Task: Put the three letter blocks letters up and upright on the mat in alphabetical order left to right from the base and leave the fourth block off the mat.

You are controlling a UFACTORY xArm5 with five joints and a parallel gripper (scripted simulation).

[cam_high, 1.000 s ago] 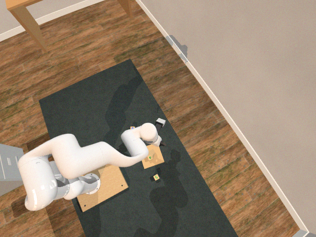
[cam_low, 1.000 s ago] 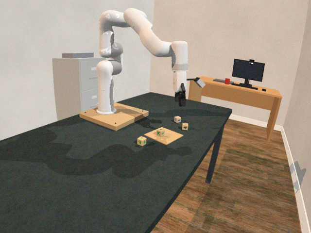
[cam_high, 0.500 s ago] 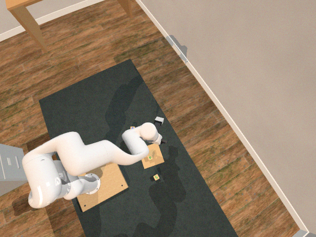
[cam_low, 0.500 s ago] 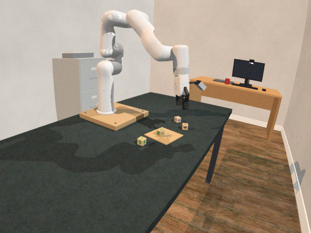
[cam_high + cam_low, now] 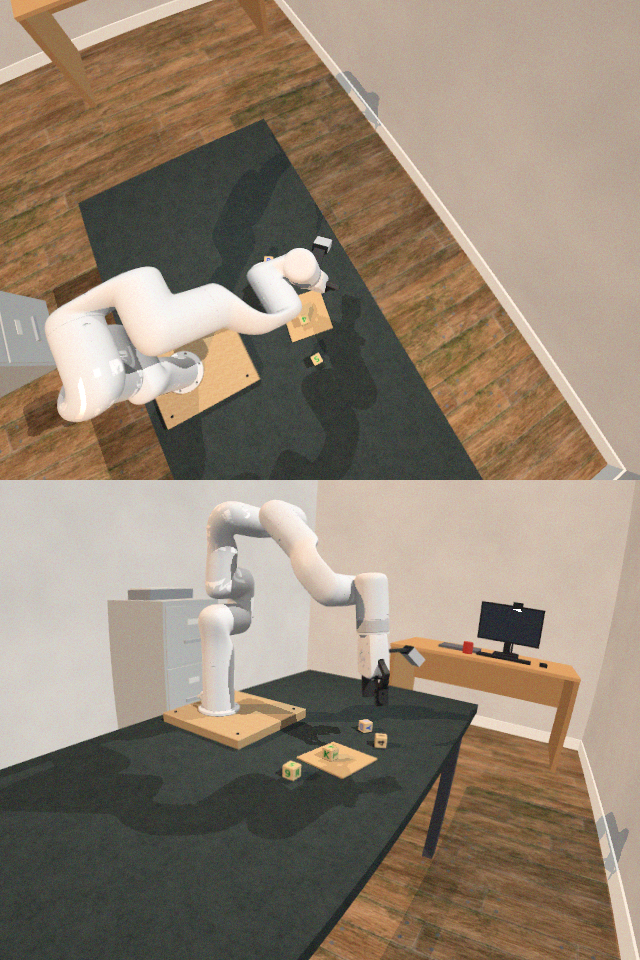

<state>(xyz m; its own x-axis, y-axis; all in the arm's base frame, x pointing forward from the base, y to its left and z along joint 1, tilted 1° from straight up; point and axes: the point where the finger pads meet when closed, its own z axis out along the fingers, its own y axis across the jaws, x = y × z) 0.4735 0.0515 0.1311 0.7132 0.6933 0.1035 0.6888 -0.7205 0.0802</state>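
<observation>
The tan mat (image 5: 343, 760) lies flat on the dark table and also shows in the top view (image 5: 309, 317). One block with green letters (image 5: 330, 751) sits on the mat; its top reads like P (image 5: 304, 319). A second green-lettered block (image 5: 292, 770) (image 5: 316, 359) lies on the table just off the mat, with S on top. A blue-lettered block (image 5: 365, 725) and a black-lettered block (image 5: 381, 739) lie on the table beyond the mat. My gripper (image 5: 375, 692) is open and empty. It points down, well above these two blocks. In the top view my wrist hides the black-lettered block.
My base stands on a wooden plate (image 5: 235, 721). The table's right edge (image 5: 454, 738) runs close to the blocks. A grey cabinet (image 5: 149, 650) stands behind the base, and a desk with a monitor (image 5: 509, 671) stands at the far wall.
</observation>
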